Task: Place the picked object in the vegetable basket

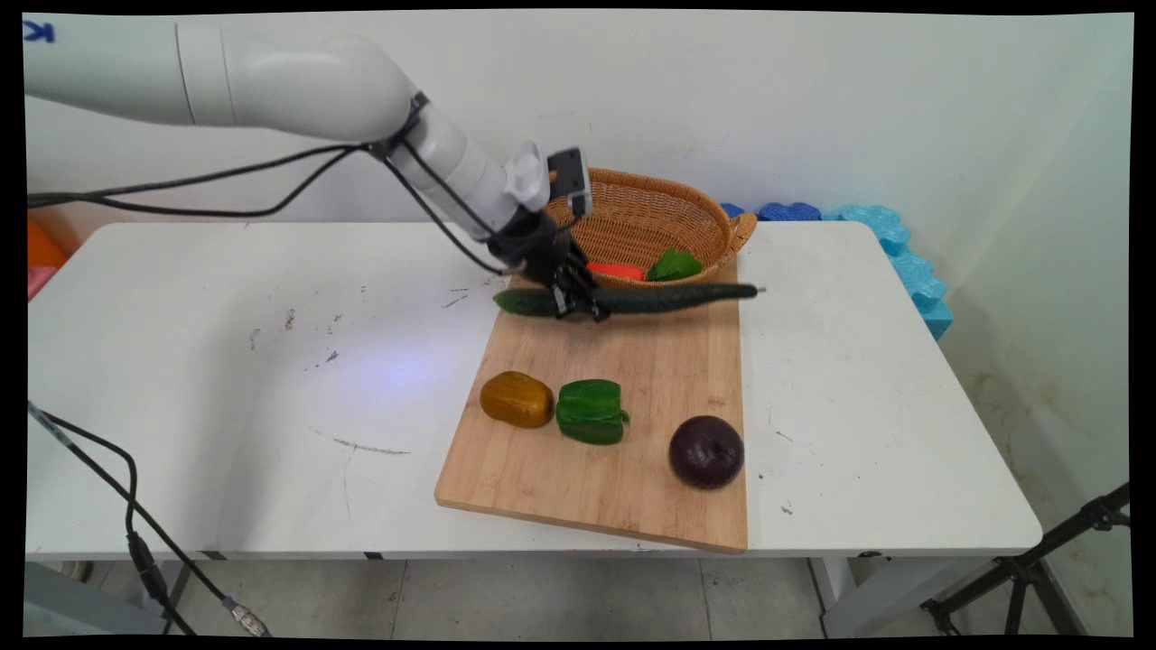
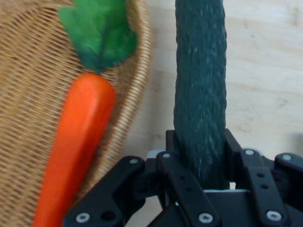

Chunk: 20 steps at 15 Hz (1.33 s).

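My claw [image 1: 578, 302] was pinching the cucumber [image 1: 632, 299], with one finger pressed on each side of it, and the hand view showed the dark, bumpy skin rising straight up from between my fingers [image 2: 178, 163]. The cucumber hung level in the air over the far end of the board [image 1: 623, 433], at about twelve o'clock from the board's middle, and I held it near its left end, so most of its length reached out toward three o'clock. Just behind it, at twelve o'clock, stood the basket [image 1: 650, 217], with a carrot [image 1: 616, 270] and a green leaf [image 1: 675, 264] inside; in the hand view the carrot lay close beside the cucumber, with only the woven rim between them. I judged that such an off-centre grip needed care: the long free end could droop or swing, so the pinch should stay firm and any movement should be slow and level. I also thought the basket rim was the nearest thing to knock. At six o'clock, well apart from my claw, were a brown fruit [image 1: 517, 398], a green pepper [image 1: 591, 411] and a dark purple ball [image 1: 706, 451].
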Tool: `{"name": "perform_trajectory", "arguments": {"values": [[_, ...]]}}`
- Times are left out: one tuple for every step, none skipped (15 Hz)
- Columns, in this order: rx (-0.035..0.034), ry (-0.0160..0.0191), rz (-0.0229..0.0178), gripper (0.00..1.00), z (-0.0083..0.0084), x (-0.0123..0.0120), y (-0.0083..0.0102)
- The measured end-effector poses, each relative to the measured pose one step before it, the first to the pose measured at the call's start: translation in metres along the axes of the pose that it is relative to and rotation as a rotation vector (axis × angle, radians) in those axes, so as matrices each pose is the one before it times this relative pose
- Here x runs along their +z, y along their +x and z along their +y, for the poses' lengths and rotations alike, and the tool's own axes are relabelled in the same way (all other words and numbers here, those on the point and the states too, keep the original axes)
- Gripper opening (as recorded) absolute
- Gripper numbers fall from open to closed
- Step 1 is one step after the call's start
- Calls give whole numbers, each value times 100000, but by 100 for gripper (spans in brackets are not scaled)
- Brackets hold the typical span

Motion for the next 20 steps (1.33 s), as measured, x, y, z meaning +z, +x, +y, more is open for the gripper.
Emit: {"name": "perform_trajectory", "arguments": {"values": [[106, 1528, 562, 0, -549, -629, 449], [41, 1350, 458, 0, -506, -500, 365], [55, 944, 236, 0, -378, -290, 258], [-51, 1536, 337, 0, -597, -450, 330], [-119, 1066, 132, 0, -423, -279, 173], [-80, 1551, 224, 0, -653, -367, 282], [58, 1809, 134, 0, -804, -347, 324], [106, 1768, 17, 0, -829, -269, 244], [108, 1472, -27, 0, -735, -160, 170], [331, 1639, -196, 0, -868, -70, 148], [388, 1463, -229, 0, -830, 4, 78], [383, 1043, -256, 0, -666, 98, 23], [355, 602, -120, 0, -433, 129, 13], [447, 772, -183, 0, -593, 232, -10], [294, 364, -117, 0, -341, 198, -29], [421, 452, -173, 0, -497, 358, -34], [332, 231, -275, 0, -479, 540, -64], [319, 104, -184, 0, -404, 548, -61], [300, -6, -126, 0, -302, 499, -42], [106, -88, -90, 0, -166, 358, -57]]}}
